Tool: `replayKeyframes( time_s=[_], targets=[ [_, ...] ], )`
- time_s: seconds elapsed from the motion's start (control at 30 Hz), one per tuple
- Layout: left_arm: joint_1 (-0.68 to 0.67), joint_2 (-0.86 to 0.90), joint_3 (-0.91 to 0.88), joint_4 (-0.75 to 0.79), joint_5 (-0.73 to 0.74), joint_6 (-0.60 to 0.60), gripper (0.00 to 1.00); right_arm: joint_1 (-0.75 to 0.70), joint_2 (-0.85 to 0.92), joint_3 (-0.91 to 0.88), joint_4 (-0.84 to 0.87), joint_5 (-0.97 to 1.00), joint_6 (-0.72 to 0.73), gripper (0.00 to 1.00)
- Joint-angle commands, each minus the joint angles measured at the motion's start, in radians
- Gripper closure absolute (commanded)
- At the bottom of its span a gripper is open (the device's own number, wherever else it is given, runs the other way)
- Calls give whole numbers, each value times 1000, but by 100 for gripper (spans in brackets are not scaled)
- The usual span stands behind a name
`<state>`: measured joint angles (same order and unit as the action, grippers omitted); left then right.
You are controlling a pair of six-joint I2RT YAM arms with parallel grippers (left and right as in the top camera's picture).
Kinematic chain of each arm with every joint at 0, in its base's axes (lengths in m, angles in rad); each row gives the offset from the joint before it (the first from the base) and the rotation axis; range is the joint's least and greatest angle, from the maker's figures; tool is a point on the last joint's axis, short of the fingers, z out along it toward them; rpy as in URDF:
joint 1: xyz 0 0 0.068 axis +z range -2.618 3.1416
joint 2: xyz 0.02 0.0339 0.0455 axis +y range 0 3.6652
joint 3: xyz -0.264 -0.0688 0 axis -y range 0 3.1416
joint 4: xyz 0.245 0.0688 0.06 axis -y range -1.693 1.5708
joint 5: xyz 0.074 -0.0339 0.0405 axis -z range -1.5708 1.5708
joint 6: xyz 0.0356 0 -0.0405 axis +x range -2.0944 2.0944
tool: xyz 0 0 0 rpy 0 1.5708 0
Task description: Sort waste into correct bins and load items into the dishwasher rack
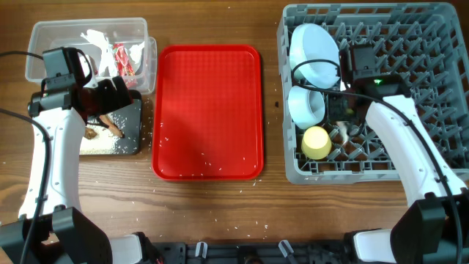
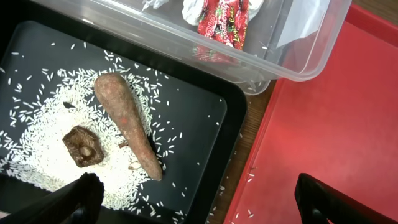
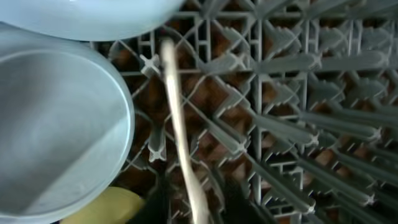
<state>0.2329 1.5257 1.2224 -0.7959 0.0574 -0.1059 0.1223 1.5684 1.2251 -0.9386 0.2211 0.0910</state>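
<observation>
The clear tub (image 1: 44, 37) holds the red-and-white wrapper (image 1: 124, 59) and paper scraps; the tub (image 2: 186, 46) and wrapper (image 2: 224, 22) also show in the left wrist view. The black tray (image 1: 132, 143) holds rice crumbs (image 2: 43, 155), the brown stick (image 2: 127, 124) and the brown lump (image 2: 83, 146). My left gripper (image 2: 202, 202) is open and empty above that tray's right edge. In the grey rack (image 1: 432, 88) stand the white bowl (image 1: 314, 51), the teal bowl (image 1: 305, 105) and the yellow cup (image 1: 316, 142). My right gripper (image 3: 199, 211) is low in the rack, opening around the white spoon (image 3: 180, 137).
The flat red serving tray (image 1: 209, 110) lies between the bins and the rack, with a few rice grains on it. Grains are also scattered on the wood in front. The rack's upright pegs (image 3: 298, 124) surround my right gripper.
</observation>
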Motion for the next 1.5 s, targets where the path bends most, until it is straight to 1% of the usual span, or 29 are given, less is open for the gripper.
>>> replayKeyframes(
  time_s=[0.0, 0.03, 0.1, 0.13, 0.17, 0.2, 0.23, 0.3, 0.37, 0.47, 0.53, 0.67, 0.73, 0.83, 0.9, 0.93, 0.97, 1.03, 1.07, 1.13, 1.17, 1.27, 1.33, 1.47],
  targets=[
    [4, -17, 14, 2, 5, 13, 0, -6, -43, 40, -5, -12, -10, 36],
    [4, -17, 14, 2, 5, 13, 0, -6, -69, 77, -27, -13, -10, 26],
    [4, -17, 14, 2, 5, 13, 0, -6, -120, 146, -73, -19, -10, 17],
    [4, -17, 14, 2, 5, 13, 0, -6, -166, 183, -95, -56, -10, 11],
    [4, -17, 14, 2, 5, 13, 0, -6, -200, 200, -98, -104, -12, 8],
    [4, -17, 14, 2, 5, 13, 0, -6, -259, 208, -93, -191, -12, 2],
    [4, -17, 14, 2, 5, 13, 0, -6, -291, 208, -92, -231, -13, 1],
    [4, -17, 14, 2, 5, 13, 0, -6, -357, 207, -92, -299, -9, 0],
    [4, -17, 14, 2, 5, 13, 0, -6, -389, 207, -99, -298, -4, 0],
    [4, -17, 14, 2, 5, 13, 0, -6, -441, 207, -98, -356, 178, 0],
    [4, -17, 14, 2, 5, 13, 0, -6, -446, 207, -101, -360, 251, 0],
    [4, -17, 14, 2, 5, 13, 0, -6, -442, 207, -92, -325, 240, 0],
    [4, -17, 14, 2, 5, 13, 0, -6, -447, 207, -39, -323, 137, 0],
    [4, -17, 14, 2, 5, 13, 0, -37, -470, 207, 8, -323, 109, 0],
    [4, -17, 14, 2, 5, 13, 0, -75, -470, 180, 42, -310, 58, 0],
    [4, -17, 14, 2, 5, 13, 0, -99, -509, 117, 121, -308, 39, 0],
    [4, -17, 14, 2, 5, 13, 0, -113, -586, -16, 264, -308, 38, 0],
    [4, -17, 14, 2, 5, 13, 0, -114, -725, -257, 499, -309, -24, 0],
    [4, -17, 14, 2, 5, 13, 0, -114, -835, -430, 639, -320, -39, 0],
    [4, -17, 14, 2, 5, 13, 0, -113, -1006, -674, 759, -325, -34, 0],
    [4, -17, 14, 2, 5, 13, 0, -113, -1109, -820, 832, -331, -9, 0],
    [4, -17, 14, 2, 5, 13, 0, -113, -1285, -1052, 950, -331, 73, 0],
    [4, -17, 14, 2, 5, 13, 0, -112, -1365, -1150, 1012, -335, 77, 0],
    [4, -17, 14, 2, 5, 13, 0, -109, -1429, -1206, 1011, -334, 69, 0]
  ],
)
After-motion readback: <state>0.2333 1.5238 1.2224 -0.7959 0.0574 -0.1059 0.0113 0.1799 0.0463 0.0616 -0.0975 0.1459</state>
